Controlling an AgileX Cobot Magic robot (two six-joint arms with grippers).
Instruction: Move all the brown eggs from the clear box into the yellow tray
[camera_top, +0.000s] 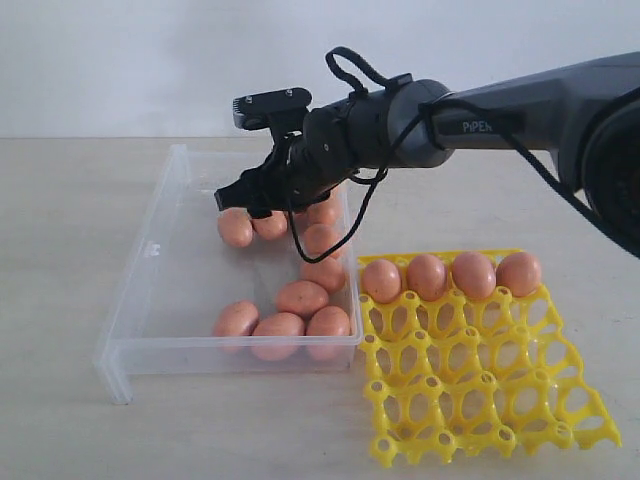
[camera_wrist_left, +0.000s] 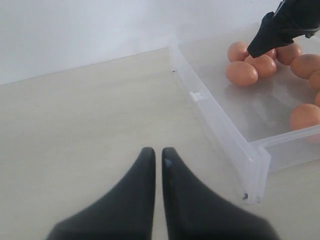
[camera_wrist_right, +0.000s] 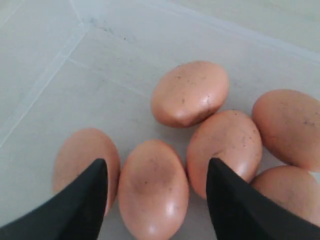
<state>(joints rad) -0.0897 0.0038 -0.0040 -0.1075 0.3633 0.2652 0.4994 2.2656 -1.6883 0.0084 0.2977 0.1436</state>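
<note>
Pale counter (camera_top: 60, 250) carries everything. Dark right arm (camera_top: 520, 115) reaches in from the right, across to the clear box.

Clear box (camera_top: 135, 270) sits left of centre on the counter. Yellow tray (camera_top: 480, 390) is just beside its right wall, nearer the camera.

Right tool (camera_top: 235, 200) is low inside the box at the far end, fingers apart. In the wrist view, right tool (camera_wrist_right: 156, 172) straddles one egg (camera_wrist_right: 152, 190), nothing clamped; contact can't be told. Left tool (camera_wrist_left: 154, 155) has its fingers together, only a thin slit between them, nothing held. It is over bare counter, apart from the box's left wall.

Brown eggs (camera_top: 302, 298): about nine visible loose in the box, one cluster under the right tool, others along the right wall and near wall. Four more (camera_top: 426, 275) fill the tray's far row, one per cell.
</note>
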